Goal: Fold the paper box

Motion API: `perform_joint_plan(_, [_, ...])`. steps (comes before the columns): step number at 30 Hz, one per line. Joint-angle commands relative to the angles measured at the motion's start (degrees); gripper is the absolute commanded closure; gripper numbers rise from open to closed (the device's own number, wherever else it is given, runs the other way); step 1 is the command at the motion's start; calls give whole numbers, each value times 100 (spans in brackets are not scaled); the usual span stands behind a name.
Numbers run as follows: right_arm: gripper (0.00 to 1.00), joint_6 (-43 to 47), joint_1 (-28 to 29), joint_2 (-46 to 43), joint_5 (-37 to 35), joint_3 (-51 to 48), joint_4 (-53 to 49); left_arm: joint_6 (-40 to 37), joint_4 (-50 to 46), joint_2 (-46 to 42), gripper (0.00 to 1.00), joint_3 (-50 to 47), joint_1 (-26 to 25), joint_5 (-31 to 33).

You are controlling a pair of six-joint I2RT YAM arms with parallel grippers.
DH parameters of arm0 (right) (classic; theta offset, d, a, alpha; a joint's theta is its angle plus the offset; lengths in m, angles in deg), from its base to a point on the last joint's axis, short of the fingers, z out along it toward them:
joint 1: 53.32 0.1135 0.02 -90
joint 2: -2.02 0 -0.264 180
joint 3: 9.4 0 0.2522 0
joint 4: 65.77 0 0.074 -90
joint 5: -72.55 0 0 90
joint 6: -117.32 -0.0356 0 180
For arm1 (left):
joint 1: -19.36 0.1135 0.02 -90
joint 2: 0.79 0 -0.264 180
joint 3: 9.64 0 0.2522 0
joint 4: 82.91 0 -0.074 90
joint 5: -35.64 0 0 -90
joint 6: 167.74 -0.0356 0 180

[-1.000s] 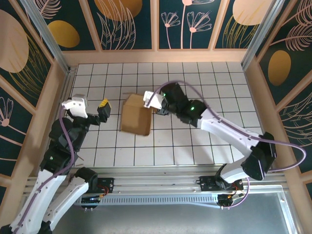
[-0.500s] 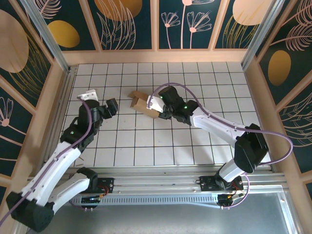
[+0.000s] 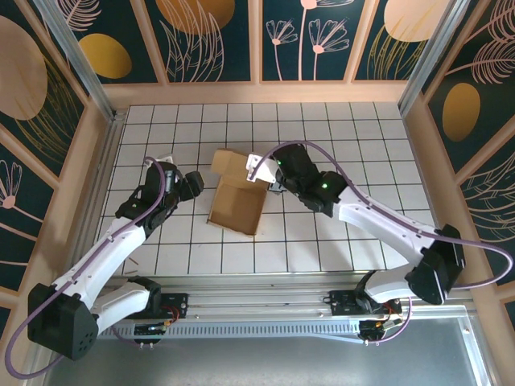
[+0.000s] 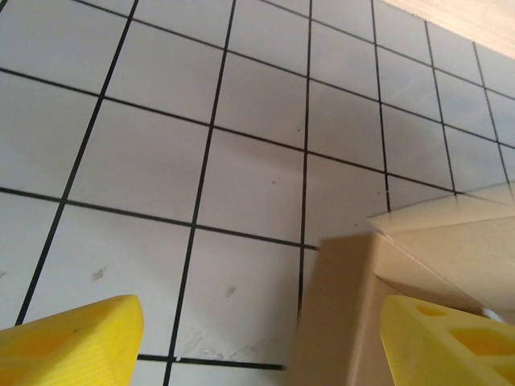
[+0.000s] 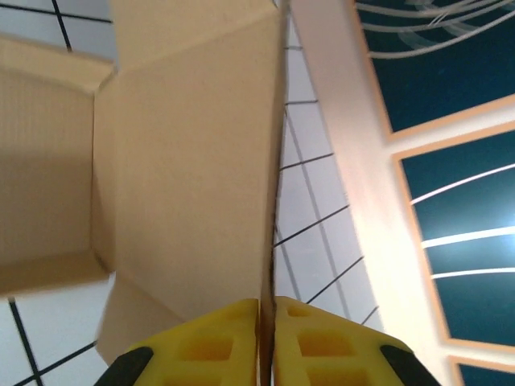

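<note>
The paper box (image 3: pixel 235 207) is plain brown cardboard, held up as an open tray above the white tiles with one flap spread at its far end. My right gripper (image 3: pixel 268 183) is at the tray's far right wall. In the right wrist view its yellow fingers (image 5: pixel 201 350) are shut on the thin edge of that cardboard wall (image 5: pixel 185 161). My left gripper (image 3: pixel 195 185) hangs open just left of the box. In the left wrist view a corner of the box (image 4: pixel 354 322) stands between the spread yellow fingers (image 4: pixel 72 338), close to the right one.
The tiled table (image 3: pixel 338 137) is ringed by low wooden walls (image 3: pixel 257 92) with dark patterned panels above. An aluminium rail (image 3: pixel 257 289) runs along the near edge by the arm bases. Bare tiles lie to the right of the box and behind it.
The box went from tilted on edge to hanging in the air with its open side up, still in the right gripper. My left arm reached right to the box's left side, its jaws narrowing slightly.
</note>
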Motion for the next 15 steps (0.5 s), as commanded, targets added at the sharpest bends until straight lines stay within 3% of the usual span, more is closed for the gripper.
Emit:
perform_joint_plan(1, [87,213,91,-225,201,-101,-42,-308,471,-138,21,-151,43,-200])
perform_joint_plan(5, [89,492,0,-164,646,-168,-293,-649,906,-20,20,-305,47,-907])
perform_joint_plan(9, [90,866,-171,217,599,94,-419,-782,1582,235,22,-585,46,-1726])
perform_joint_plan(12, [91,970,-425,400,858,226,-327,-591,1801,477,25,-679,46,-1344])
perform_joint_plan(15, [92,1242,-598,371,1130,102,-95,-264,1381,1100,38,-282,128,-543])
